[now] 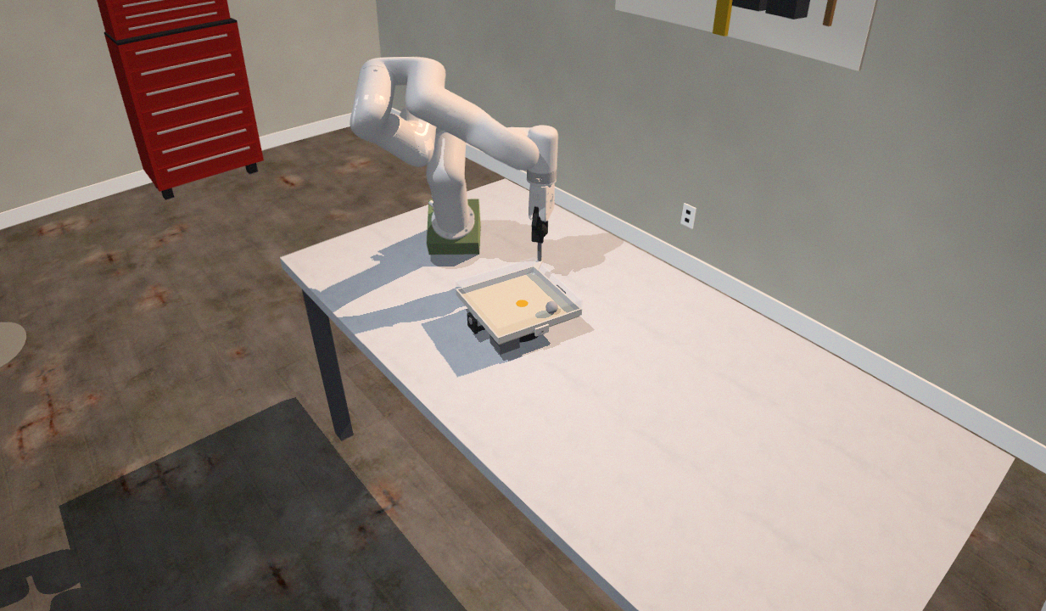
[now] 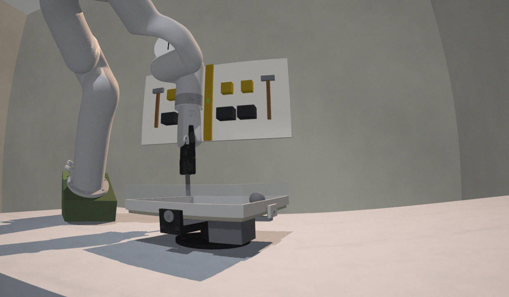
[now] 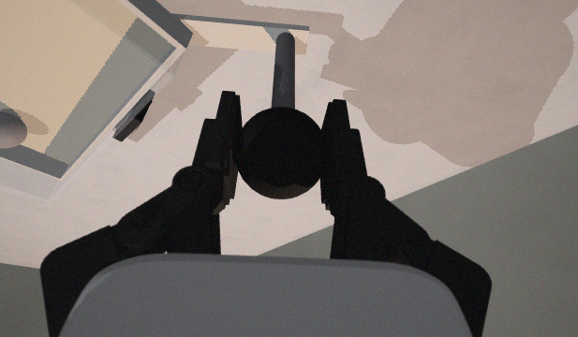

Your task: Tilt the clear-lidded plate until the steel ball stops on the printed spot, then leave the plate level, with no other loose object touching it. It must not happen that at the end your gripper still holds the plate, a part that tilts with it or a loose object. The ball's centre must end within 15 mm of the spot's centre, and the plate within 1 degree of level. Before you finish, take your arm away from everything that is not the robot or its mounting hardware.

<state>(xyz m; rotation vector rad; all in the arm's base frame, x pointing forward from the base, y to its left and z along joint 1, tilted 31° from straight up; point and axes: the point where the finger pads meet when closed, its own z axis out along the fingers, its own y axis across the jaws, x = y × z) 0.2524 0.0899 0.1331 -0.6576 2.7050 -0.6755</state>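
Observation:
The square plate (image 1: 520,305) with a cream floor and clear lid sits on a dark pivot base on the table. The orange spot (image 1: 522,303) is near its middle. The steel ball (image 1: 550,307) rests by the plate's right rim, apart from the spot; it also shows in the side view (image 2: 256,196) and the wrist view (image 3: 5,129). The plate tilts slightly down away from the ball's side. My gripper (image 3: 282,118) is shut on a dark round knob (image 3: 279,152) of an upright rod (image 2: 188,185) that rises at the plate's far corner.
The arm's green base block (image 1: 453,237) stands behind the plate. A small handle tab (image 2: 271,211) sticks out from the plate's right edge. The wall runs along the table's far side.

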